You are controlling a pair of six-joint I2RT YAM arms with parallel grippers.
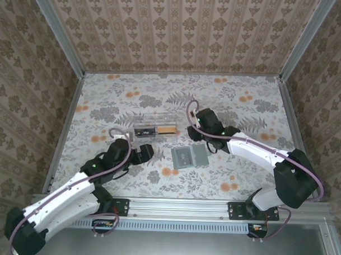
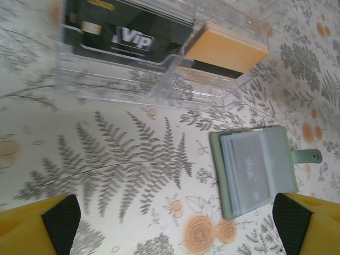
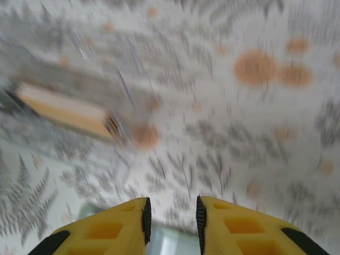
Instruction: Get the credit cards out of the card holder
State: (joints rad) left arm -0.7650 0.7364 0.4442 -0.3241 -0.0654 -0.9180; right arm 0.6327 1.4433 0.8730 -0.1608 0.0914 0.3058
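Left end effector (image 2: 178,226) agape; lettered card (image 2: 249,172) in holder (image 2: 222,178)

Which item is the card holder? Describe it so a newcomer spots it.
On the floral table, look centre, just on the near side of the clear plastic box. The card holder lies open and flat: two grey-green panels, matte, unlike the see-through box.
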